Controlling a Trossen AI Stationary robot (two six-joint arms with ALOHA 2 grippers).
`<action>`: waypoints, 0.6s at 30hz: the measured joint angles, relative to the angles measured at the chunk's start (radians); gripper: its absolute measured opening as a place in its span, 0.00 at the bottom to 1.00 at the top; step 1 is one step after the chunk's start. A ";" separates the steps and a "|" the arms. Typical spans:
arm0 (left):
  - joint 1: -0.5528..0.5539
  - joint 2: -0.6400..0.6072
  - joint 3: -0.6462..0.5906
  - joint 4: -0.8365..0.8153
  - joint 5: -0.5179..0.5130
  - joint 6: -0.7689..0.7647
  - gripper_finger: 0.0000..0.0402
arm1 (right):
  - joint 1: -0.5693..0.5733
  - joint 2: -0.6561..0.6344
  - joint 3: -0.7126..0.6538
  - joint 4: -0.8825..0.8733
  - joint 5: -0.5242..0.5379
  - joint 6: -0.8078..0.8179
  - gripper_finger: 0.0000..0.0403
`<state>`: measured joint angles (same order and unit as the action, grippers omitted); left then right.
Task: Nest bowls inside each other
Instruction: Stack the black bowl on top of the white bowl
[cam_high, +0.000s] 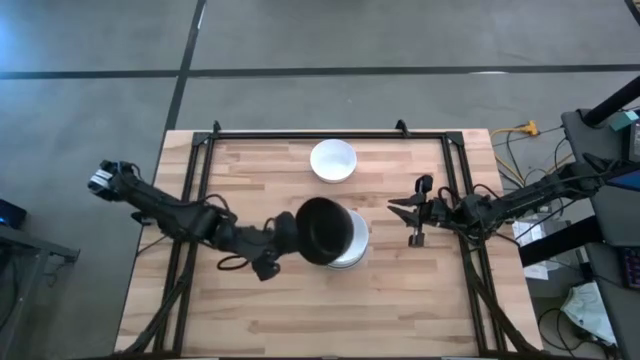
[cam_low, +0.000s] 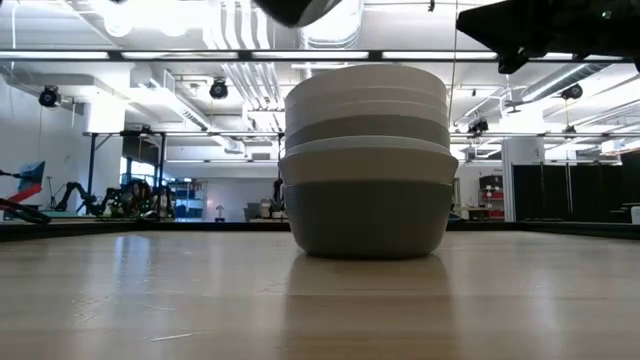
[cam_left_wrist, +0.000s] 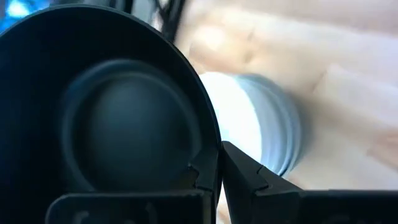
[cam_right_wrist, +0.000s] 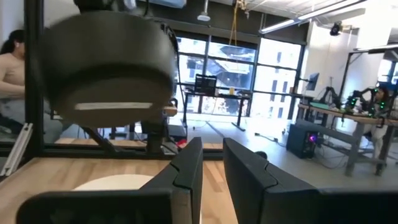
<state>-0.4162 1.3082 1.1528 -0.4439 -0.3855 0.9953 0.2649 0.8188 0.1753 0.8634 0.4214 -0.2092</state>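
A black bowl (cam_high: 322, 230) hangs tilted in my left gripper (cam_high: 290, 233) above a stack of nested grey and white bowls (cam_high: 358, 246). The stack (cam_low: 365, 160) rests by the base of its bottom grey bowl on the table's middle. In the low view only the black bowl's lower edge (cam_low: 297, 10) shows above the stack. One white bowl (cam_high: 333, 160) sits alone near the far edge. My right gripper (cam_high: 398, 208) waits slightly open to the right of the stack, touching nothing. Its wrist view shows the black bowl's underside (cam_right_wrist: 106, 62). My left gripper (cam_left_wrist: 219, 158) holds the black bowl by its rim (cam_left_wrist: 211, 146), on the side toward the table's left. One finger is inside the bowl and one finger (cam_left_wrist: 249, 177) outside. The fingers come slanting down from the left. The bowl is lifted clear and tilted over the stack.
A black metal frame (cam_high: 330, 133) runs along the table's far edge and down both sides. Bare wood lies on the near half of the table (cam_high: 330, 310). Cables and equipment sit beyond the right edge. A person (cam_right_wrist: 12, 68) shows in the room behind.
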 joint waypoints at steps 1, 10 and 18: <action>0.012 0.016 0.040 -0.042 0.047 0.000 0.00 | 0.000 0.000 0.000 -0.001 0.001 0.000 0.15; 0.131 0.207 0.313 -0.322 0.254 0.007 0.00 | 0.000 0.000 -0.001 -0.024 0.002 0.000 0.15; 0.206 0.360 0.449 -0.471 0.355 0.071 0.00 | 0.000 -0.016 -0.002 -0.081 0.031 0.000 0.15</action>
<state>-0.2105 1.6679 1.6017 -0.9151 -0.0310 1.0661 0.2649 0.8028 0.1738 0.7825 0.4529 -0.2094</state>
